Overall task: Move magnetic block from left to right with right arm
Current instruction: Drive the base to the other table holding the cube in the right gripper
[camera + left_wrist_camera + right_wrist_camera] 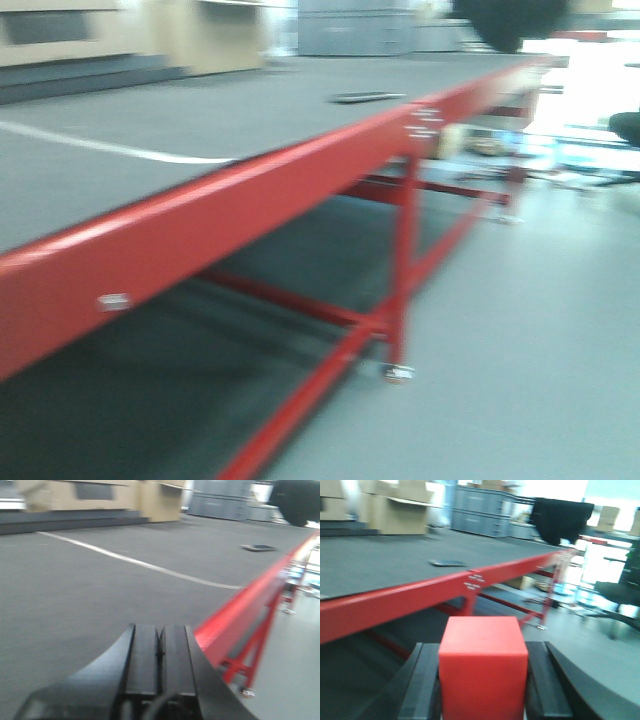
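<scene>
In the right wrist view a bright red magnetic block [483, 667] fills the gap between the two black fingers of my right gripper [483, 652], which is shut on it and held off the edge of the red-framed table [395, 602], above the floor. The left wrist view shows my left gripper [160, 632] shut with nothing between its fingers, low over the grey table top [75, 595] close to its red edge [240, 610]. Neither gripper nor the block appears in the blurred front-facing view.
A flat dark object [367, 97] lies on the grey table top [200, 120], with a white line [120, 150] across the surface. Under the table run red legs and braces [400, 270]. Cardboard boxes [395, 510], grey cabinets [480, 510] and a black chair [620, 597] stand beyond.
</scene>
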Action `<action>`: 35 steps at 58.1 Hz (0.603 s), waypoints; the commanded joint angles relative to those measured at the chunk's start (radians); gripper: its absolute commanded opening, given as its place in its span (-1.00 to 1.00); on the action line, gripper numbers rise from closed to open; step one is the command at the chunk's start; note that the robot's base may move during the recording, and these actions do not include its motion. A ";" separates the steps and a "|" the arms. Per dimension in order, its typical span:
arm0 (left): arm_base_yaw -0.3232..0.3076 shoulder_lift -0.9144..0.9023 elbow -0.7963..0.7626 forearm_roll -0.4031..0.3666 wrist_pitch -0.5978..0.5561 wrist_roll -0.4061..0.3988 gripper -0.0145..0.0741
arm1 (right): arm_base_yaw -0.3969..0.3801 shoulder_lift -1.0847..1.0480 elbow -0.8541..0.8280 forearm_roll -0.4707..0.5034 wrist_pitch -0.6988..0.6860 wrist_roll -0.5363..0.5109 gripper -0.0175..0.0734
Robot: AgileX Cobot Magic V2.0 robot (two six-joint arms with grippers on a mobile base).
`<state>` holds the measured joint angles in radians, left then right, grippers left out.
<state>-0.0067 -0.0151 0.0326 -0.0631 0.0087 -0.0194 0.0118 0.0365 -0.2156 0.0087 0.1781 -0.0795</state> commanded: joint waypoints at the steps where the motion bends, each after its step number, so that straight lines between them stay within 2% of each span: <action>1: -0.007 -0.007 0.007 -0.007 -0.090 -0.004 -0.94 | -0.007 0.011 -0.028 -0.001 -0.086 -0.002 -0.22; 35: -0.007 -0.007 0.007 -0.007 -0.090 -0.004 -0.94 | -0.007 0.011 -0.028 -0.001 -0.086 -0.002 -0.22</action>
<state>-0.0067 -0.0151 0.0326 -0.0631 0.0087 -0.0194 0.0118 0.0365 -0.2156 0.0087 0.1781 -0.0795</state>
